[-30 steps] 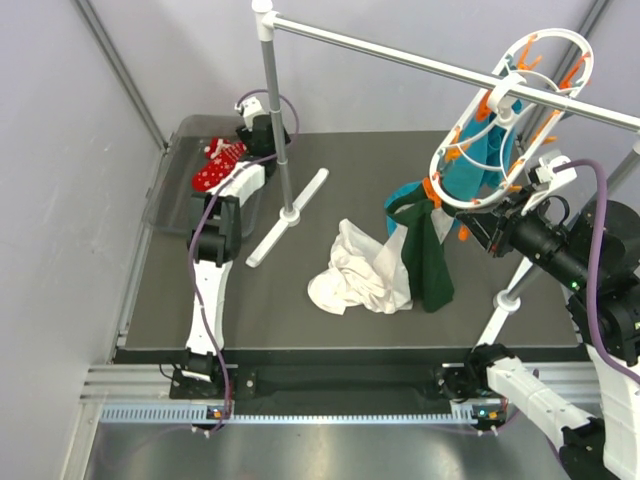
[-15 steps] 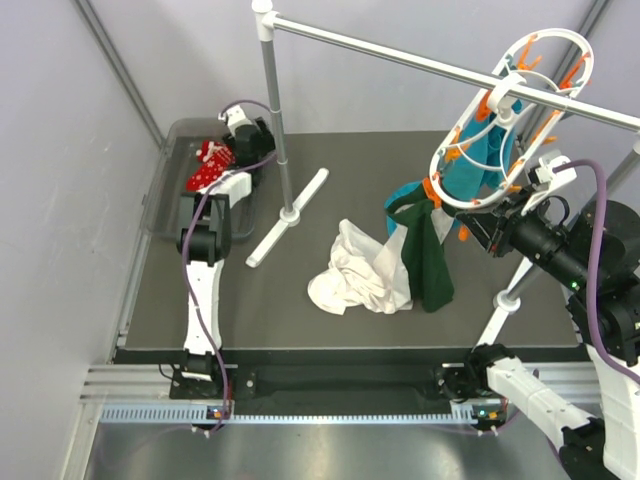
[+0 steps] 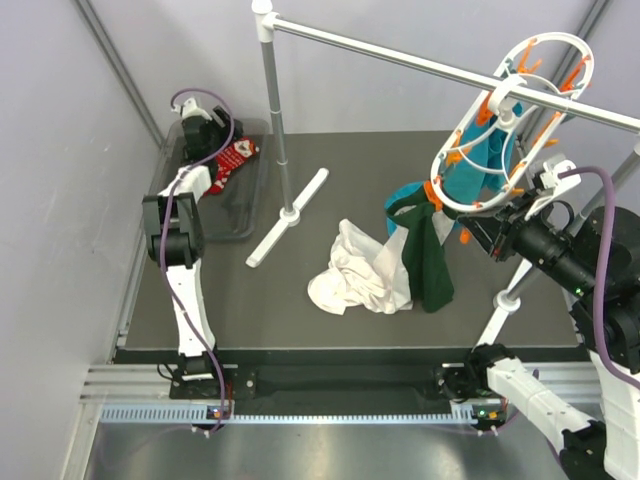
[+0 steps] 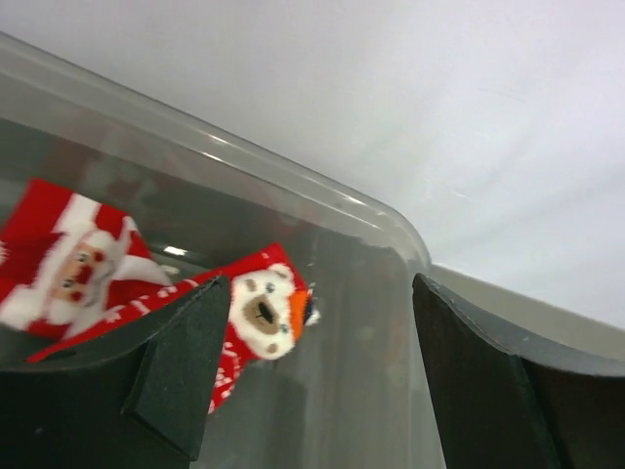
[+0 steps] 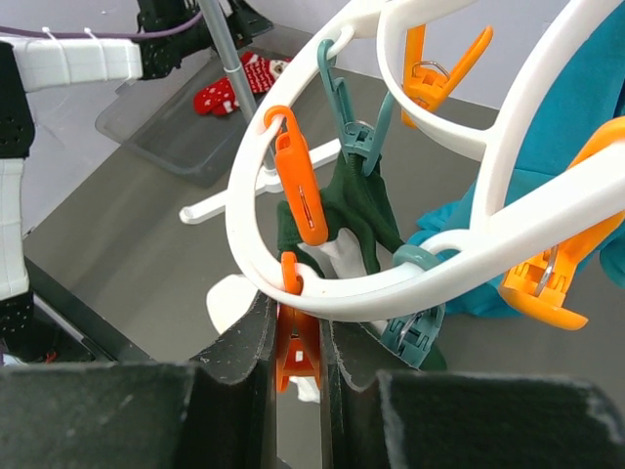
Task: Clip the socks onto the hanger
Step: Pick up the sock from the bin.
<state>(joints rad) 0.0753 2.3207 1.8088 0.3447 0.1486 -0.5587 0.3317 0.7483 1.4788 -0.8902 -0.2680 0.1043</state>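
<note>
Left gripper (image 4: 322, 332) hovers wide open and empty over the red socks (image 4: 259, 313) in the clear bin (image 4: 293, 181). Right gripper (image 5: 297, 376) is pinched tight on an orange clip (image 5: 296, 347) of the hanger (image 5: 508, 227), which hangs on the rail (image 3: 400, 58).

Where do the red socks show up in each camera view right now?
Top external: red socks upper left, in the clear bin.
Left wrist: lower left, lying in the bin beyond the open left tool.
Right wrist: small, upper left, past the hanger.
Shared landmark: the clear bin around them.
</note>
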